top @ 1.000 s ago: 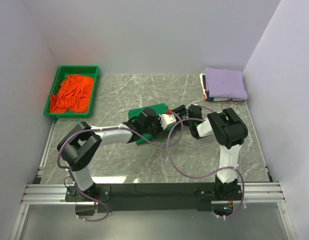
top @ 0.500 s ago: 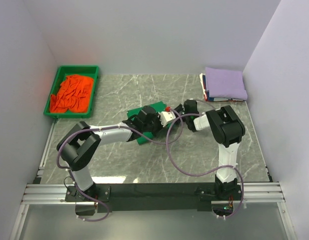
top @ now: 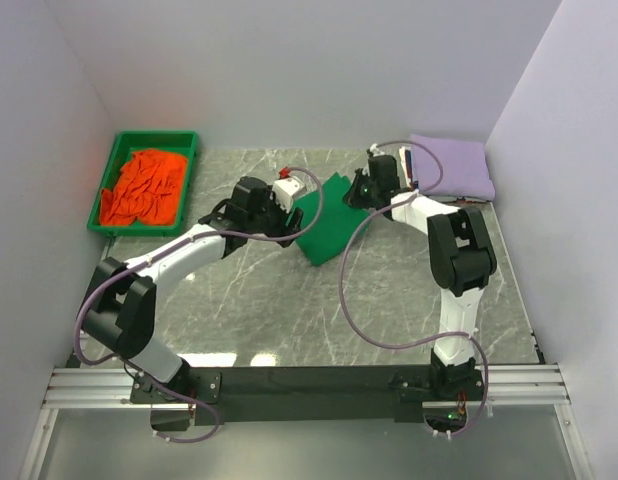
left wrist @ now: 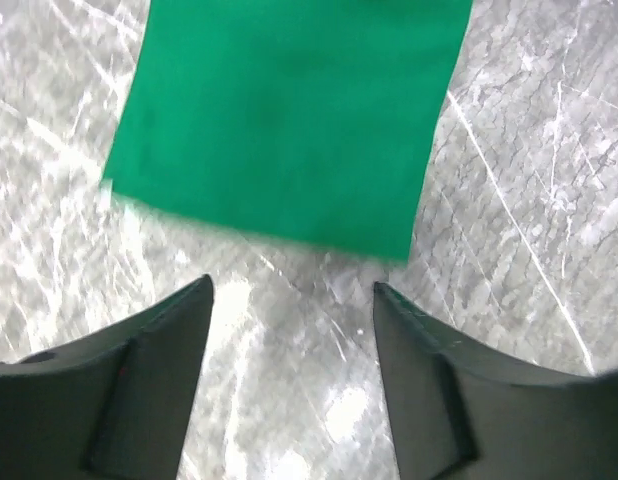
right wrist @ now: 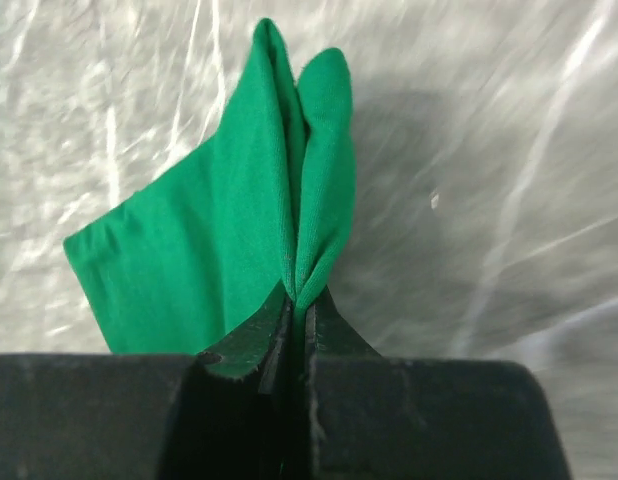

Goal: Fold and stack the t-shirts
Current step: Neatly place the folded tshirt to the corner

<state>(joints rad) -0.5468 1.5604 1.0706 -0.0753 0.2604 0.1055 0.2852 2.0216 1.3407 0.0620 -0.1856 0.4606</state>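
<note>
A folded bright green t-shirt (top: 327, 222) lies tilted on the marble table, partly lifted at its far right corner. My right gripper (top: 361, 192) is shut on that corner; in the right wrist view a bunched fold of the green t-shirt (right wrist: 224, 225) is pinched between the fingertips of the right gripper (right wrist: 299, 300). My left gripper (top: 295, 208) sits at the shirt's left side, open and empty. In the left wrist view the left gripper (left wrist: 289, 295) frames bare table, just short of the green t-shirt (left wrist: 289, 110) edge. An orange t-shirt (top: 141, 188) lies crumpled at the back left. A stack with a lavender t-shirt (top: 451, 165) on top sits at the back right.
The orange shirt lies in a green plastic tray (top: 155, 135) against the left wall. White walls close in the back and both sides. Purple cables loop from both arms over the table's middle.
Both arms moved toward the back of the table and the green t-shirt went with them. The left gripper opened and let go of it; the right gripper shut on its corner.
</note>
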